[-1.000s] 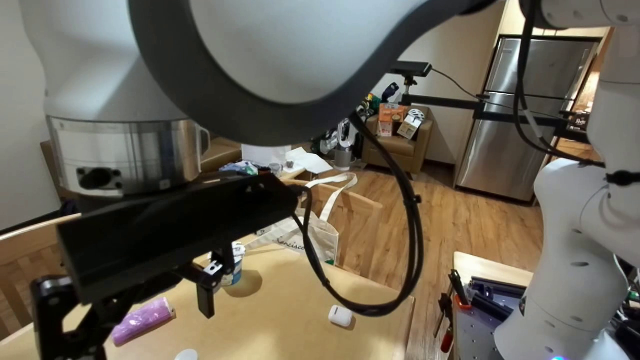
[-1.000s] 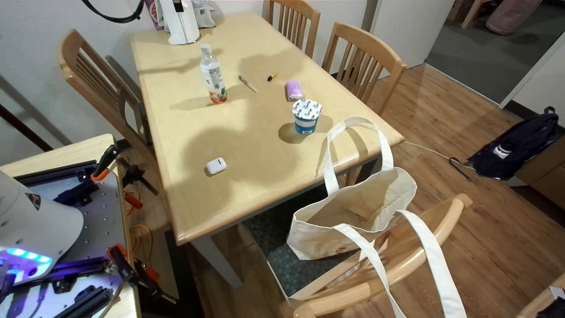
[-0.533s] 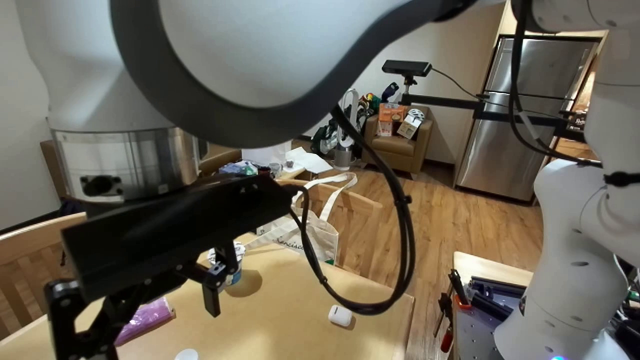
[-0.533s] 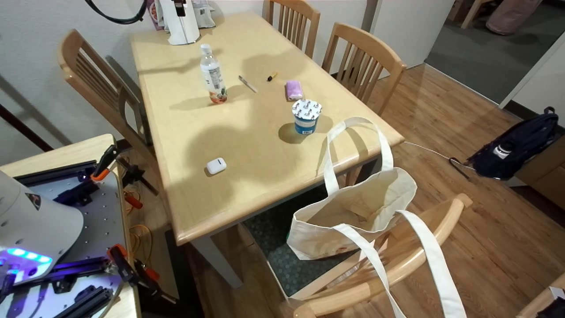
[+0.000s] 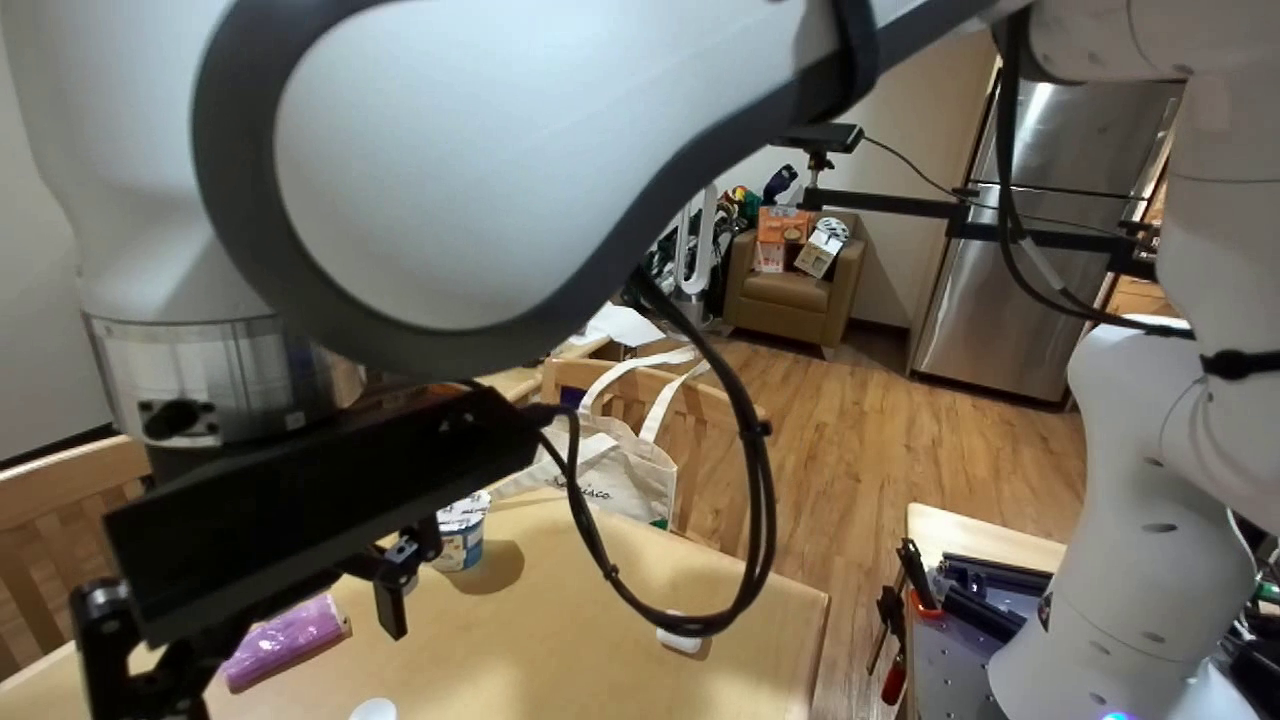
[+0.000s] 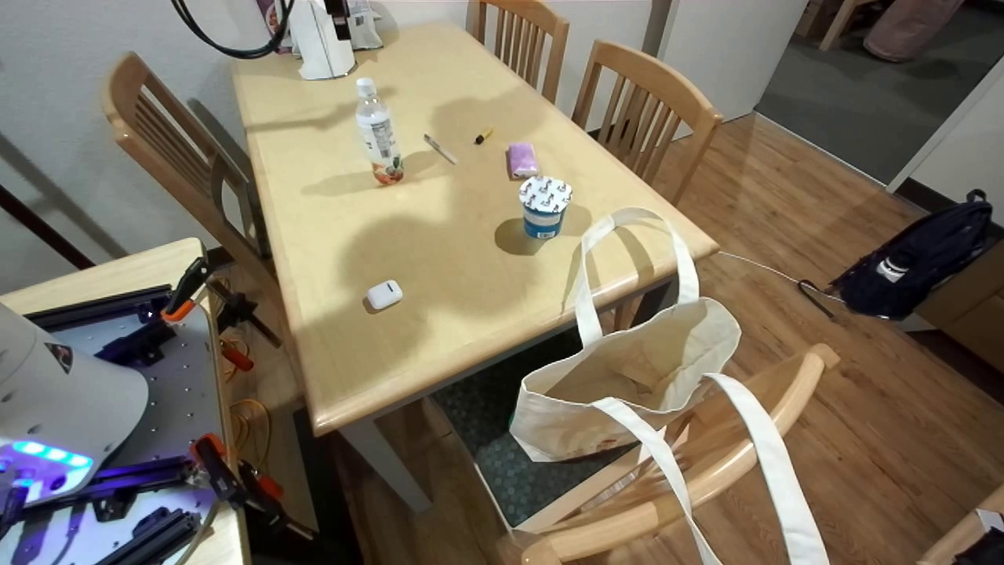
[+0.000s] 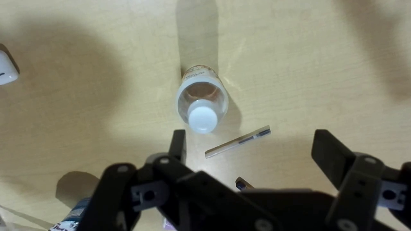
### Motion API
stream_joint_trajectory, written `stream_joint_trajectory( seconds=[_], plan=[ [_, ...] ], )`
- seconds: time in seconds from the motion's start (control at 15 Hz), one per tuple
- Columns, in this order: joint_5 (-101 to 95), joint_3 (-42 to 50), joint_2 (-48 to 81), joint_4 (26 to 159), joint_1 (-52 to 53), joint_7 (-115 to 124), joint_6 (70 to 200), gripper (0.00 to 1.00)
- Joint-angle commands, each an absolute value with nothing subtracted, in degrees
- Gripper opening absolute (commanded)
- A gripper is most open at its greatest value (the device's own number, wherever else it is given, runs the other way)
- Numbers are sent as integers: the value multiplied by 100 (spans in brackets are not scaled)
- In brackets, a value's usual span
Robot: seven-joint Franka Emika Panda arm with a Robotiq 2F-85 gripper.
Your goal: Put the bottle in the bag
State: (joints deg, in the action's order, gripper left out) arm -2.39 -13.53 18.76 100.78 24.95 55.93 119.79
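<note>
A clear bottle (image 6: 380, 140) with a white cap and a printed label stands upright on the table. In the wrist view the bottle (image 7: 201, 96) is seen from above, ahead of the left finger. My gripper (image 7: 251, 141) is open and empty above the table; the bottle lies outside the gap between the fingers. In an exterior view the gripper (image 5: 245, 640) hangs over the table, partly cut off. The cream canvas bag (image 6: 580, 428) stands open on a chair seat, handles up. The bag (image 5: 625, 480) also shows in an exterior view behind the table edge.
A pen (image 7: 237, 141) lies between the fingertips, with a small dark-tipped item (image 6: 484, 136) near it. A blue cup (image 6: 543, 210), a purple packet (image 6: 522, 161) and a white case (image 6: 385, 295) are on the table (image 6: 314, 235). White bags (image 6: 325, 55) stand at the far end.
The arm has come lower, and in an exterior view the gripper has shifted slightly right and down. The cable and arm shadow have moved. The bottle and bag have not moved.
</note>
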Motion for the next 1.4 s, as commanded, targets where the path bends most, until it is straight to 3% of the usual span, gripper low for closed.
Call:
stream_joint_trajectory(
  seconds=[0.0, 1.33],
  plan=[
    [-468, -1248, 2369, 9625, 2598, 5712, 11960, 100],
    [-732, -1077, 2755, 9503, 2590, 4018, 11739, 100]
  ],
)
